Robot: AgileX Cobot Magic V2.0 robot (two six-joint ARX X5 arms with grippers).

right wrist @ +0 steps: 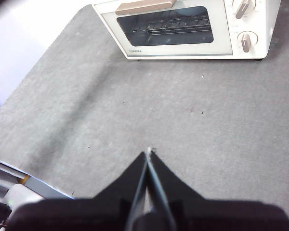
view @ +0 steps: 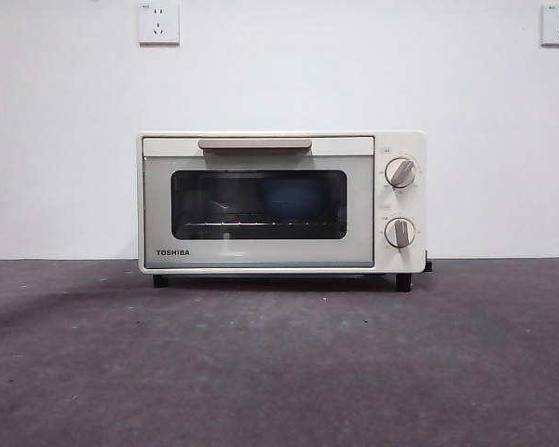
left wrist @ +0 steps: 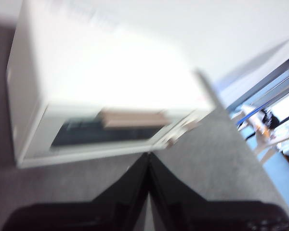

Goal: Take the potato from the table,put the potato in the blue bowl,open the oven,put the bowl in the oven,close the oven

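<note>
The oven [view: 281,202] stands shut on the table [view: 279,372], the blue bowl [view: 292,200] dim behind its glass; no potato shows. Both grippers, left [left wrist: 148,159] and right [right wrist: 148,155], are pinched together, empty. Only backing away cleanly seems left.

The brand name "TOSHIBA" is printed in small dark capital letters on the lower left corner of the toaster oven [view: 281,202] door frame, just below the dark glass window. The same word shows in the right wrist view on the oven's door frame. Small markings around the two knobs [view: 400,172] are too tiny to read.
</note>
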